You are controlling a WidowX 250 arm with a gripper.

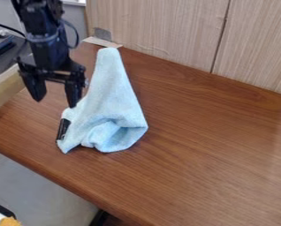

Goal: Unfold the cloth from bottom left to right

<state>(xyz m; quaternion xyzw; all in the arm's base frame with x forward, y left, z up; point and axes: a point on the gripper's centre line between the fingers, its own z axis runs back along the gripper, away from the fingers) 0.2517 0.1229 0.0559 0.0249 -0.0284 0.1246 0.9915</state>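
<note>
The black two-finger gripper [54,98], its fingers spread apart, hangs beside the crumpled light-blue cloth [112,108], which lies on the brown wooden desk [207,145].

Soft, even light — pale sheen on tabletop [225,145] toward right — faint shadow beside cloth [112,99].

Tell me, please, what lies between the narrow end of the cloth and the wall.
In the camera view, a pale strip lies between the narrow end of the cloth and the wall.
</note>
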